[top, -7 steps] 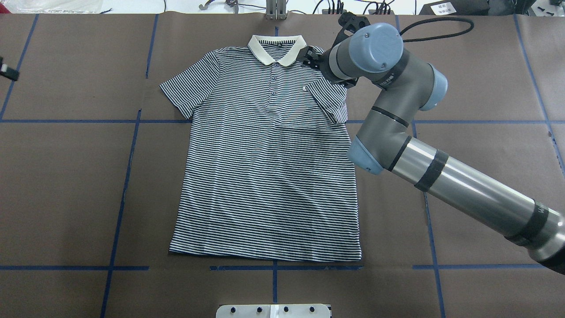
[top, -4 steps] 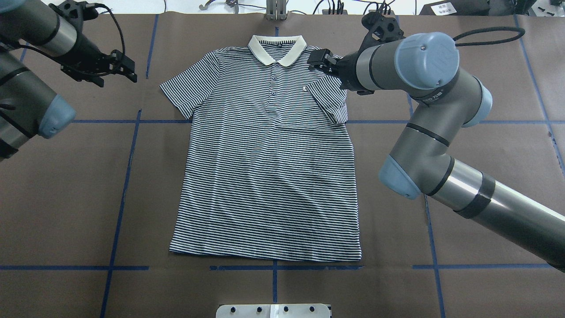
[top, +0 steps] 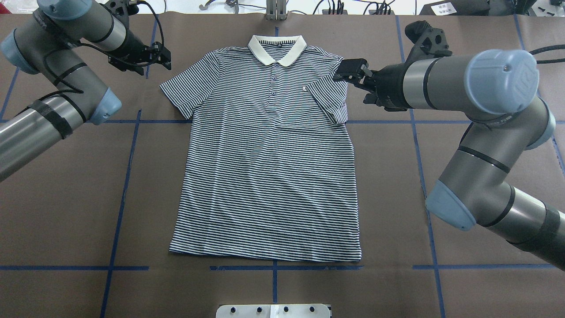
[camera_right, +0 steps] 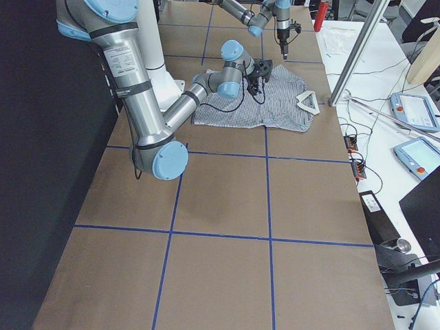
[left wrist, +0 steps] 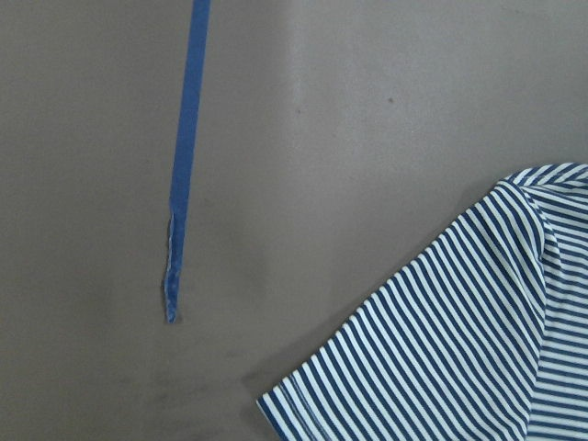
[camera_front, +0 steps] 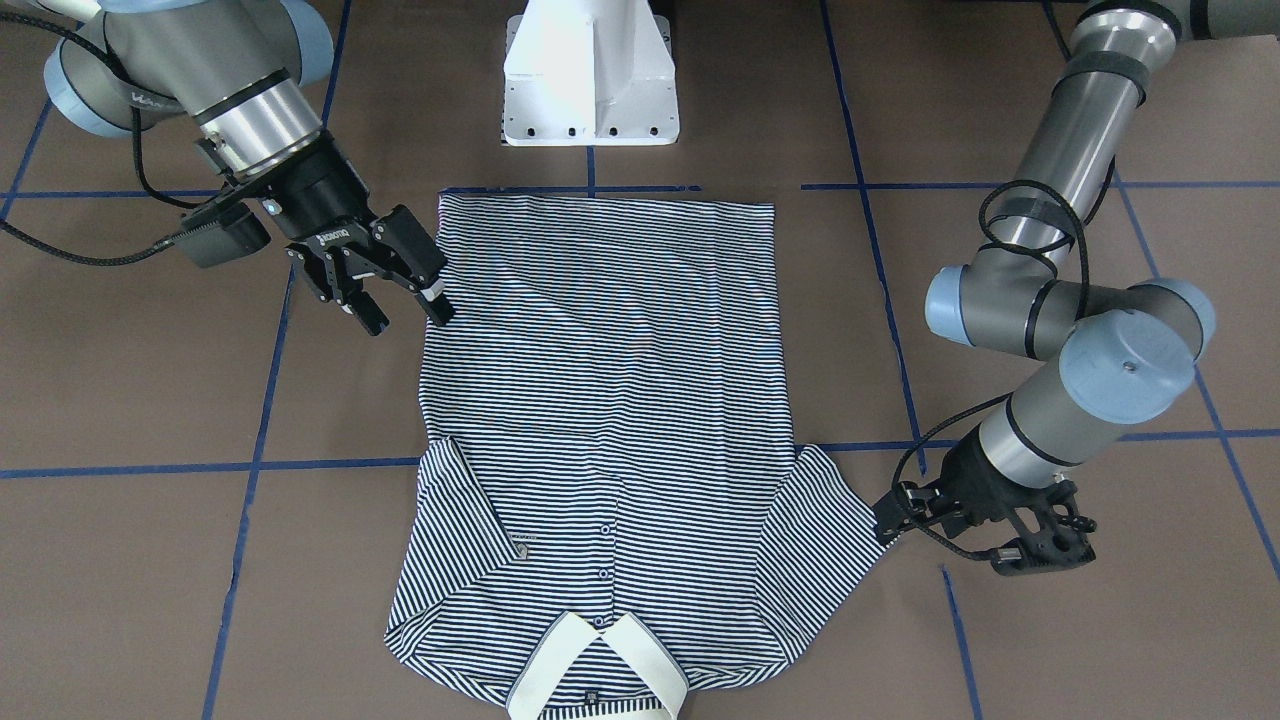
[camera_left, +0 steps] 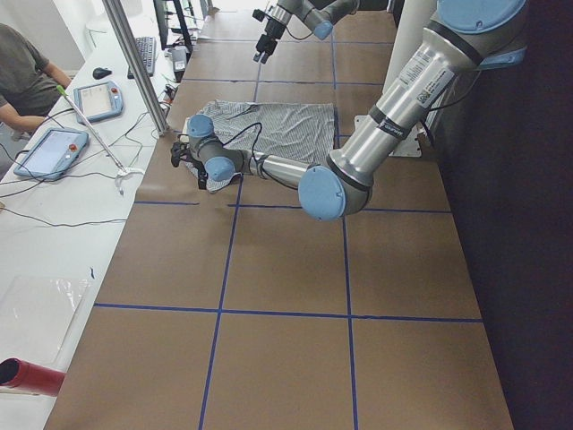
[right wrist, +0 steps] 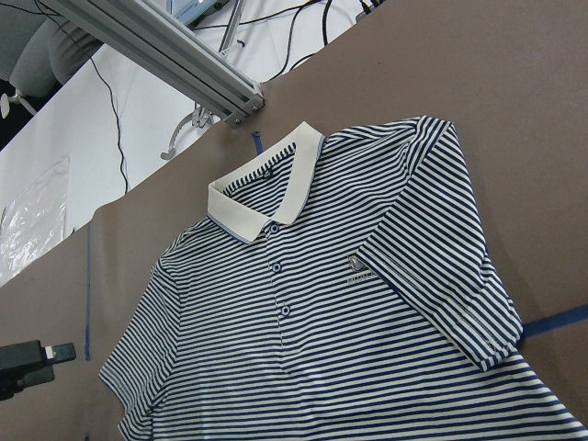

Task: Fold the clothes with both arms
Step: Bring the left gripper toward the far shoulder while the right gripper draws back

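Left end effector (top: 167,57) has swung in, right end effector (top: 346,71) drawn back, both with fingers apart beside the flat striped shirt (top: 269,176) on the table (top: 66,198).

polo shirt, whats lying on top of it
On the polo shirt lies only its own sleeve, folded inward beside the logo. The fabric under that fold is hidden.
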### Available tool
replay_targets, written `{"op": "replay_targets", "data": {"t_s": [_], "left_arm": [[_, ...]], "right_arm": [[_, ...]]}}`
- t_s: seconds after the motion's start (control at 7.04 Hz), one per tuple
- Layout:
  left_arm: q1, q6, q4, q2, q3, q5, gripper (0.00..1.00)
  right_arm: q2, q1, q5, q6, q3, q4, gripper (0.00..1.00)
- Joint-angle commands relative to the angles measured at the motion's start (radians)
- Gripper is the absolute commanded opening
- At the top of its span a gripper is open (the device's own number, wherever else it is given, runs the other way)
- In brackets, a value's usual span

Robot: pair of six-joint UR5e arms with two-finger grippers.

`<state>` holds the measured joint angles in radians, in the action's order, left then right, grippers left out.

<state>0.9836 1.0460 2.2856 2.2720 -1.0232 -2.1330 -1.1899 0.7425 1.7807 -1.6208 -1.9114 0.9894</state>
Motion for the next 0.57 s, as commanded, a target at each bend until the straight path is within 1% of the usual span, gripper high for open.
{"op": "replay_targets", "data": {"t_s": [0.0, 0.14, 0.28, 0.43], "left_arm": [[-0.035, 0.002, 0.069, 0.018, 0.072, 0.053, 0.79], [-0.048, 0.0, 0.069, 0.017, 0.074, 0.053, 0.77], [-0.055, 0.0, 0.071, 0.014, 0.075, 0.053, 0.74], [-0.056, 0.0, 0.072, 0.014, 0.074, 0.053, 0.66]], "right_arm": [[-0.014, 0.009, 0.034, -0.001, -0.018, 0.0, 1.0], [-0.013, 0.009, 0.034, -0.002, -0.018, 0.0, 1.0], [-0.013, 0.009, 0.034, -0.002, -0.018, 0.002, 1.0], [-0.01, 0.008, 0.035, -0.002, -0.018, 0.0, 1.0]]}}
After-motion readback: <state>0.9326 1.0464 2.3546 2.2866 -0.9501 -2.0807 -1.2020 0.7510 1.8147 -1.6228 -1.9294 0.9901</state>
